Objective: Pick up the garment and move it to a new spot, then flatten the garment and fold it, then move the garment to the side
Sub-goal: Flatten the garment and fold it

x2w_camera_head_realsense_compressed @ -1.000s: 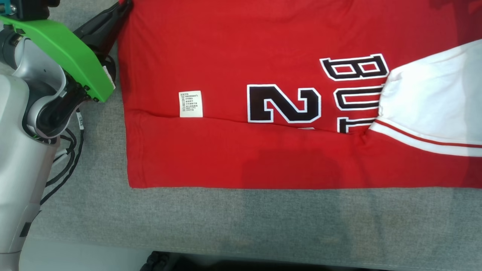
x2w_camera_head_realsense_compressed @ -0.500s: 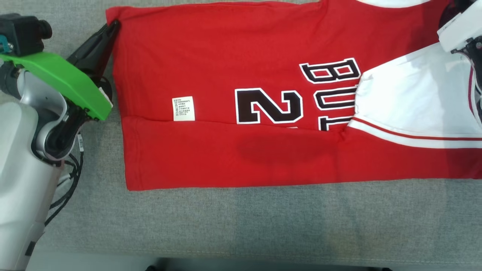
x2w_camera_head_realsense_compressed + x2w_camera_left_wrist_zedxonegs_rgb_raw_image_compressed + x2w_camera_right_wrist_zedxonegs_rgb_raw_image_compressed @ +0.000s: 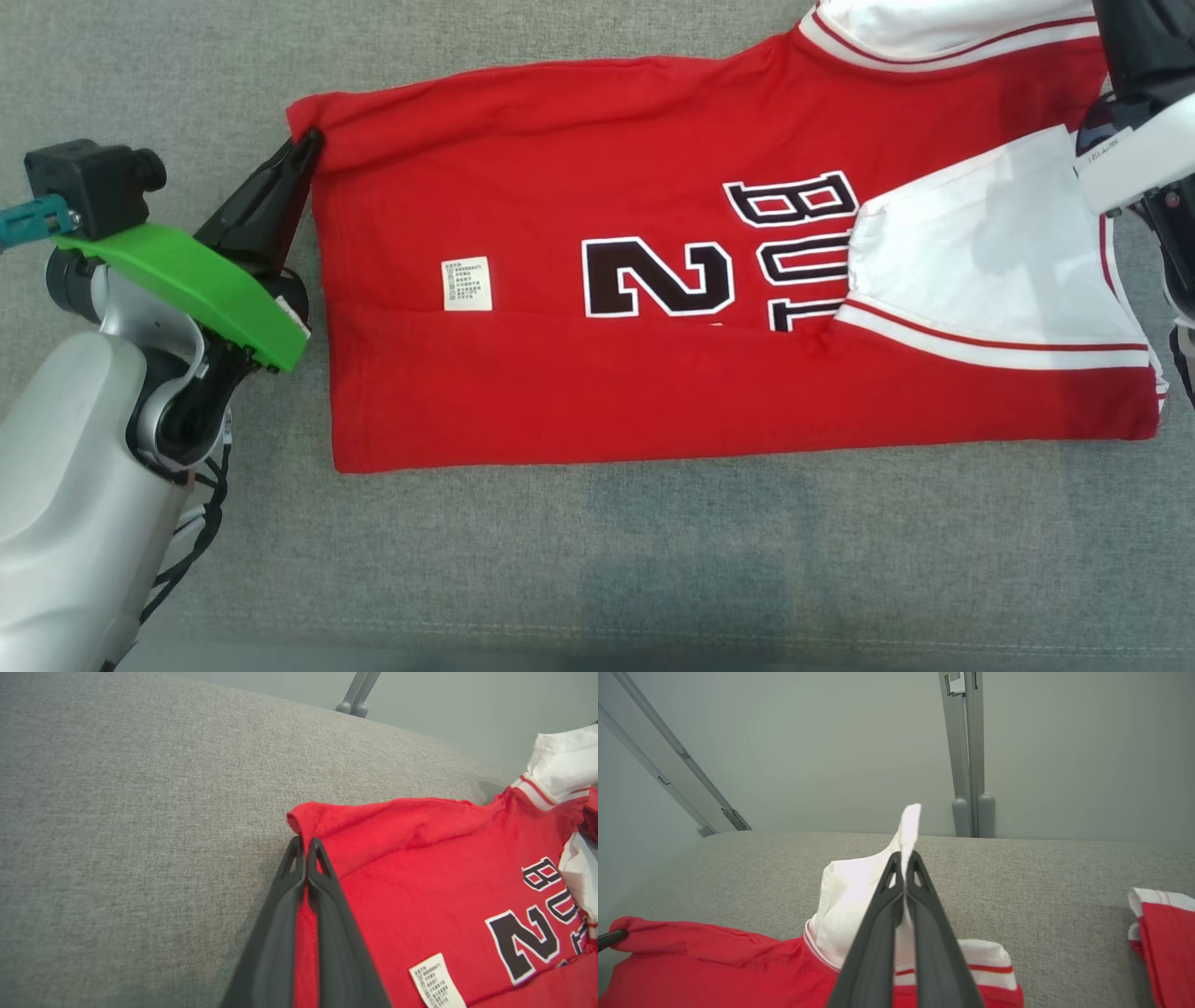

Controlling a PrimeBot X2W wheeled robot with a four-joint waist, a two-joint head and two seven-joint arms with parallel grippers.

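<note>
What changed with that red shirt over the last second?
Mostly the camera pulled back, so more of the red shirt shows. The left gripper and right gripper, pinching its far edge, seem to have drawn that edge up and nearer. Both stayed shut; the near hem stayed flat on the grey cushion.

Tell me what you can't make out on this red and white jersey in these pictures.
On the red and white jersey:
- White care label: print too small, head view.
- Black chest lettering: end covered by the folded-over red part, head view.
- Red and white cloth piece: cut off by the right edge, right wrist view.
</note>
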